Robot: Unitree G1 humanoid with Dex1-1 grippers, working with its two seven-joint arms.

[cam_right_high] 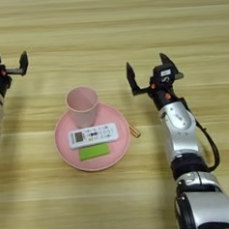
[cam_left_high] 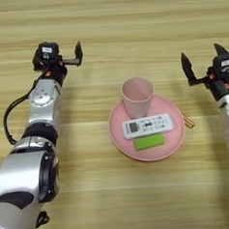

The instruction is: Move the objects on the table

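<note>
Table [cam_left_high: 129,18]: light wood planks fill my view. Plate [cam_left_high: 119,135] carries cup [cam_left_high: 137,96], remote [cam_left_high: 148,126], green bar [cam_left_high: 149,142]; brass stick [cam_left_high: 187,120] beside. Left gripper [cam_left_high: 63,53], right gripper [cam_right_high: 146,71]: both wide, empty.

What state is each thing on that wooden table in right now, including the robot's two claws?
Pale pink plastic cup: upright, open end up, standing on the plate's far part.
Wide round pink plate: flat on the table, carrying three things.
White remote with grey screen: lying flat on the plate, buttons up.
Small flat green bar: lying flat on the plate, in front of the remote.
Tiny brass-coloured stick: on the table beside the plate's right rim.
Left gripper: open, empty.
Right gripper: open, empty.
</note>
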